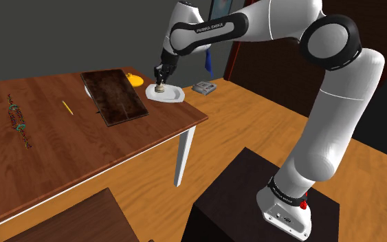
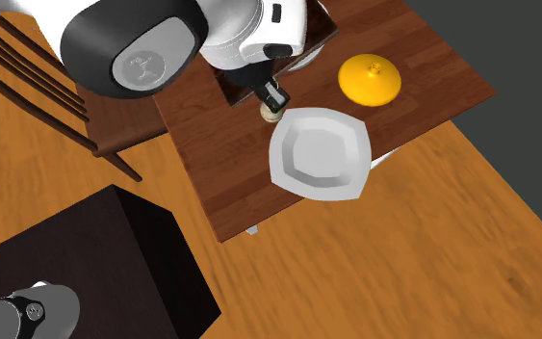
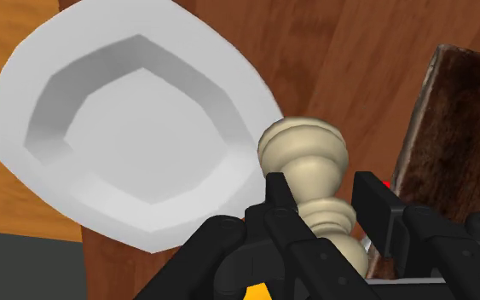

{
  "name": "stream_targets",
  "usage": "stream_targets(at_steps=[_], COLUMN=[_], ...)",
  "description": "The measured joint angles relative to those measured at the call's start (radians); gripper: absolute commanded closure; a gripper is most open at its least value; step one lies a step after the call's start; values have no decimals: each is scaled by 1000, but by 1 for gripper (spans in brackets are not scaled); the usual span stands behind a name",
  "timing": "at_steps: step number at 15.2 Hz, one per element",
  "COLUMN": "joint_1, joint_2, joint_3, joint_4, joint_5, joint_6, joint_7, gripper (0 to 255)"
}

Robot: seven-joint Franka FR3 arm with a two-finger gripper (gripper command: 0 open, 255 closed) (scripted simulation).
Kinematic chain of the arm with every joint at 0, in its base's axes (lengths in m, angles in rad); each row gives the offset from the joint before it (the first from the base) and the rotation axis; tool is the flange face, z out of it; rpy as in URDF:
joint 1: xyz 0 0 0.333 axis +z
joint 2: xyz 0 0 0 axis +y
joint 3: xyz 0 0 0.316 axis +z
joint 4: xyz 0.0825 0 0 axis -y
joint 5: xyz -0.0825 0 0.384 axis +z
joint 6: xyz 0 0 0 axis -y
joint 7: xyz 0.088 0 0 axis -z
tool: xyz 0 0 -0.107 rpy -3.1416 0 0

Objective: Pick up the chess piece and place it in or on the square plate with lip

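Note:
A cream turned chess piece (image 3: 308, 175) is clasped between my black fingers (image 3: 279, 198), base pointing away from the hand. My gripper (image 1: 160, 82) holds the chess piece (image 1: 160, 88) just above the table, at the edge of the white square plate with raised lip (image 1: 166, 94). From above, the chess piece (image 2: 271, 113) hangs beside the plate's (image 2: 321, 152) corner, over bare wood, under my gripper (image 2: 271, 101). In the wrist view the plate (image 3: 135, 132) lies right beside the piece, its rim partly behind the piece's base.
A dark brown rectangular tray (image 1: 114, 95) lies next to the plate. A yellow domed object (image 2: 373, 79) sits beyond the plate near the table edge. A yellow pencil (image 1: 67, 106) and a beaded strand (image 1: 18, 120) lie farther along the table. A wooden chair (image 2: 28, 67) stands by the table.

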Motion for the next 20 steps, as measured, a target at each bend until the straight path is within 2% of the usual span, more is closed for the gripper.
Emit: stream_targets(at_steps=[10, 20], joint_1=[-112, -117], joint_2=[186, 224], joint_3=[-45, -46], joint_4=[276, 206], joint_5=[58, 62], joint_6=[-93, 13], joint_7=[-187, -200], gripper=[255, 255])
